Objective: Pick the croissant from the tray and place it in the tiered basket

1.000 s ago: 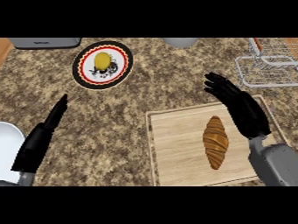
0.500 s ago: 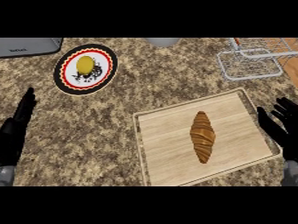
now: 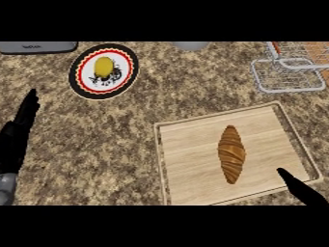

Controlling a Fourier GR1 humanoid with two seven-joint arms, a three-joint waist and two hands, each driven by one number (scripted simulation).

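Black right hand (image 3: 310, 192) spread open, beside croissant (image 3: 232, 154), holding nothing.

Two matte black robot hands, left (image 3: 10, 142) and right (image 3: 310, 193), slender-fingered, on grey forearms.

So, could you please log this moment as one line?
croissant: on tray | right hand: open, by tray corner | left hand: open

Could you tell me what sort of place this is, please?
Most likely a kitchen counter: a speckled stone countertop holds a wooden tray with a croissant, a patterned plate and a wire tiered basket.
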